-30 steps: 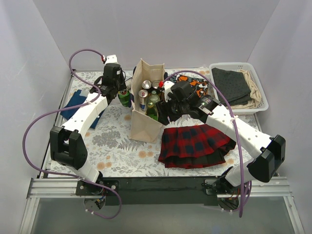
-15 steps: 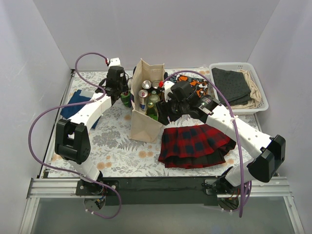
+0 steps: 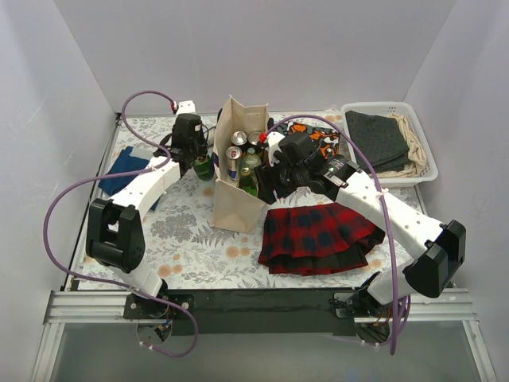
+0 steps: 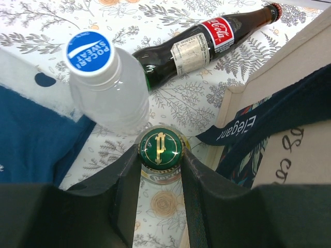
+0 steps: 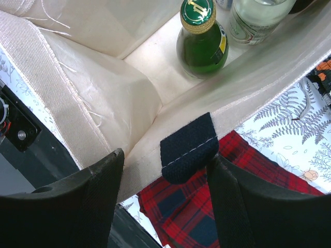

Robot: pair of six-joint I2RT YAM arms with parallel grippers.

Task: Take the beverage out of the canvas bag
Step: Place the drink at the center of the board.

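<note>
Green glass bottle (image 4: 161, 148) left of the cream canvas bag (image 3: 235, 204)
Your left jaws clamp its cap; your right jaws gape wide astride the bag's rim.

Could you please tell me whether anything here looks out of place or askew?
One thing: the cola bottle lies on its side on the table beside the bag, while the water bottle and the green bottle in the left claw stand upright.
</note>
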